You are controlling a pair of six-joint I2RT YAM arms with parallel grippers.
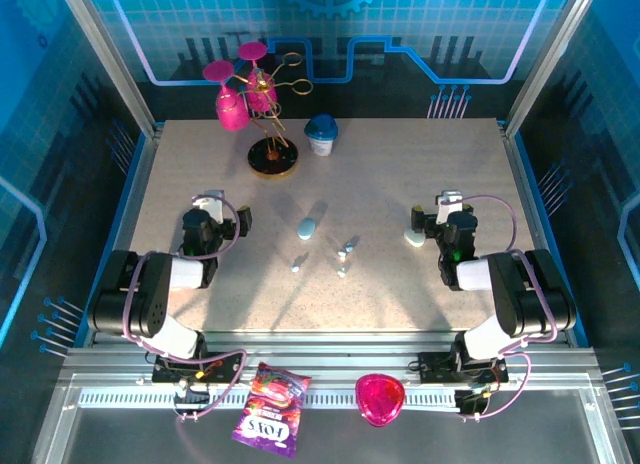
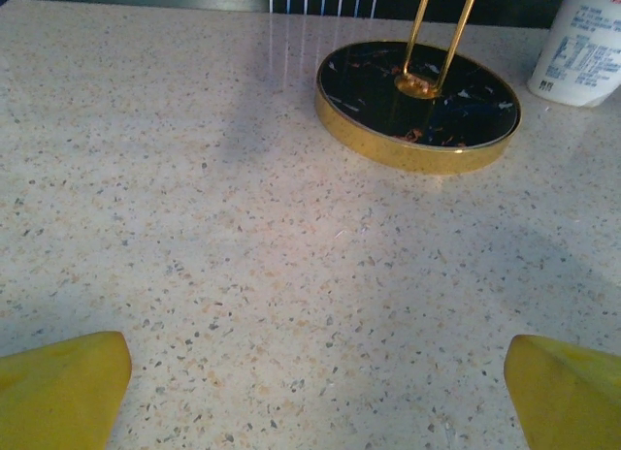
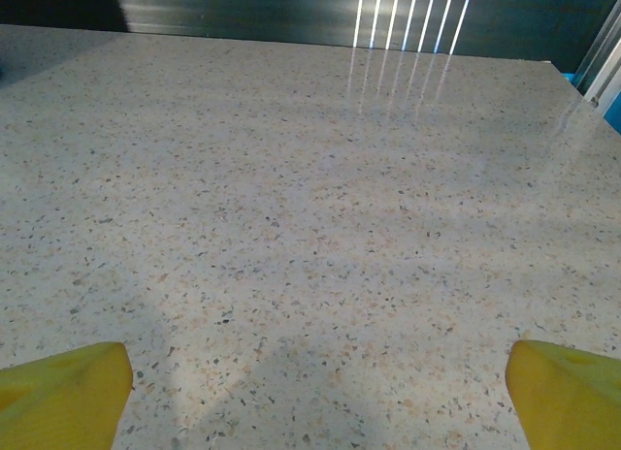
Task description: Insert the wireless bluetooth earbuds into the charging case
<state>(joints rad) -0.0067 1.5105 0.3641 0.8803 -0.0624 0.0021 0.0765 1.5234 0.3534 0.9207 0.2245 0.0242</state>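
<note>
The small light-blue oval plastic charging case (image 1: 306,228) is lying centrally on the speckled table (image 1: 400,174), with tiny pale plastic earbuds (image 1: 345,250) just nearer. We are judging them light and slippery, best pinched across the bud. Both the left end effector (image 2: 315,397) and right end effector (image 3: 315,397) are standing wide open, empty.

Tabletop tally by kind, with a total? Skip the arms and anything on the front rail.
Pink glasses: 2
Gold stand: 1
Blue-lidded white cup: 1
Charging case: 1
Earbuds: 4 that I can tell apart
Pale oval piece: 1
Total: 10
</note>
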